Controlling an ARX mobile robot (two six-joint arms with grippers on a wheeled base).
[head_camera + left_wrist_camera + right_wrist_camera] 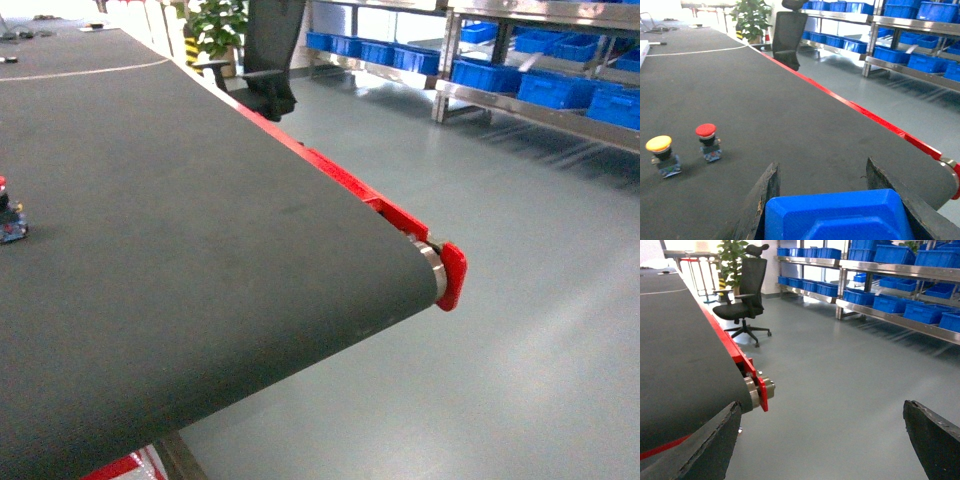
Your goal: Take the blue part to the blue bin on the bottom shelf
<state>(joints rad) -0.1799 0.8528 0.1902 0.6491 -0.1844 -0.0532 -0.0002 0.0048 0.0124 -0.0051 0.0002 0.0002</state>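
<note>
Two push-button switches stand on the black conveyor belt (790, 115) — one yellow-capped (661, 155), one red-capped (707, 141) — close together and upright. One blue part (837, 216) sits pinched between the fingers of the left gripper (840, 200), held low above the belt near its roller end. The right gripper (820, 440) hangs beyond the belt's edge over the grey floor (840, 375), jaws spread wide, holding nothing. Blue bins (555, 88) line the steel rack shelves (530, 112) well apart, across the floor; one office chair (745, 295) stands beside the belt.
</note>
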